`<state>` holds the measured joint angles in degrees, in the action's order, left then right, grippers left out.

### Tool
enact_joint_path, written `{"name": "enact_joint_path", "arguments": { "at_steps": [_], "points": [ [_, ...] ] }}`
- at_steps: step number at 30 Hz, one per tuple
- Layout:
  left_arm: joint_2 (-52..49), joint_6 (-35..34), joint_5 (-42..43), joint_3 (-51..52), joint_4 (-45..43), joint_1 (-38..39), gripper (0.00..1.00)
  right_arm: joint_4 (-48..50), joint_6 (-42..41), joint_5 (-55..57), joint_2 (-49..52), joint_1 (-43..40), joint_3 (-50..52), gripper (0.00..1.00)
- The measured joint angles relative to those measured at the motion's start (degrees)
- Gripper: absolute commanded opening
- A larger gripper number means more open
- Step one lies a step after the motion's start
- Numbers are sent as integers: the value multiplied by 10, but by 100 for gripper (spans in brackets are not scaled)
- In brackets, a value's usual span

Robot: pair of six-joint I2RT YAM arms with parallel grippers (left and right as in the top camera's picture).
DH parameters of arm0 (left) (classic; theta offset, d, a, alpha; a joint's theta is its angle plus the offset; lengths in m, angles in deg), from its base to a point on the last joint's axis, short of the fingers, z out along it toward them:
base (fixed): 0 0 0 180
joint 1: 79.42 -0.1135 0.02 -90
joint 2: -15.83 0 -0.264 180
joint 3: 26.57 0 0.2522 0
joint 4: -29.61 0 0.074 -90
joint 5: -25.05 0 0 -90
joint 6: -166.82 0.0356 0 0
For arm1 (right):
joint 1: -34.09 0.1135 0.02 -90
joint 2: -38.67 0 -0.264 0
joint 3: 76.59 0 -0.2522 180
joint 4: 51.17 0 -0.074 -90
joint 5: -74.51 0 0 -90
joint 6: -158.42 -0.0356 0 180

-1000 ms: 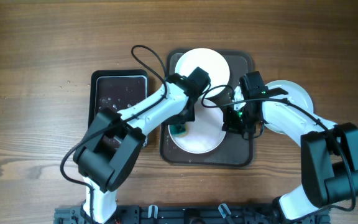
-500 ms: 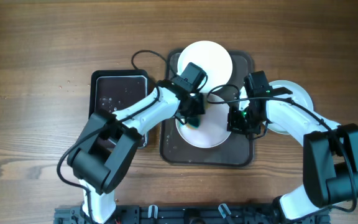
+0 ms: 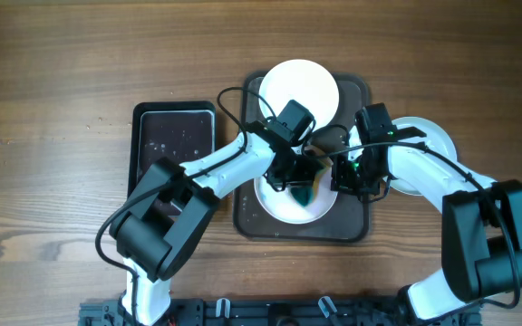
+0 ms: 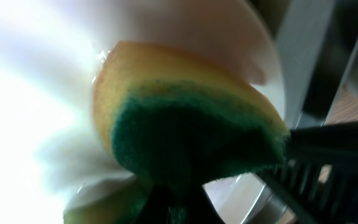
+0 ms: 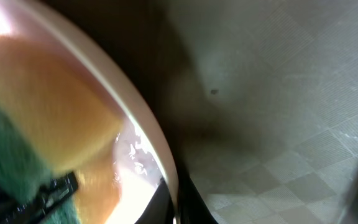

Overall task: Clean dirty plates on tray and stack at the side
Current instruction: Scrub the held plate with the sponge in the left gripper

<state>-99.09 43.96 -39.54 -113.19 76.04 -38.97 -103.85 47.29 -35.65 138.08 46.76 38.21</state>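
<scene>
On the wooden counter lies the large dark brown rectangular tray with its raised rim; two round white plates sit on it, the upper plate at the far end and the lower plate nearer the robot, the two close together in the overhead view; the third round white plate rests on the counter just beside the tray's right edge, partly hidden under the right arm; left of the tray, a little apart, lies the smaller black rectangular tray; the left tool is closed on a yellow sponge with a green scouring face, and presses it onto the lower plate near that plate's right side; from the left wrist the sponge fills the frame, green face toward the camera and yellow foam against the bright white plate; the right tool stands at the right rim of the same plate, its fingers closed, and from the right wrist the plate's rim runs down into the dark fingers at the bottom edge, so it appears clamped on the rim; in that view the sponge lies inside the plate and the tray's dark textured floor lies beyond; both wrist views are too blurred to show any marks on the plate.
</scene>
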Motion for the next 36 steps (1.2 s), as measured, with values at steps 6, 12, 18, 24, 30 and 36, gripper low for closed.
{"name": "enact_joint_path", "arguments": {
  "at_steps": [6,12,18,24,30,36],
  "points": [
    [3,3,-36,-10,74,-6,4,2,2,-3,0,6,0,4],
    [28,-1,-167,-8,124,-7,4,3,4,-4,0,7,0,4],
    [34,-5,-290,-6,142,-7,4,6,4,-5,0,8,0,4],
    [34,-18,-367,-13,172,-4,4,15,4,-14,0,13,0,4],
    [46,-35,-407,-41,207,-4,4,15,4,-20,0,16,0,4],
    [120,-39,-391,-44,212,-38,4,10,4,-10,0,11,0,4]
  ]
}}
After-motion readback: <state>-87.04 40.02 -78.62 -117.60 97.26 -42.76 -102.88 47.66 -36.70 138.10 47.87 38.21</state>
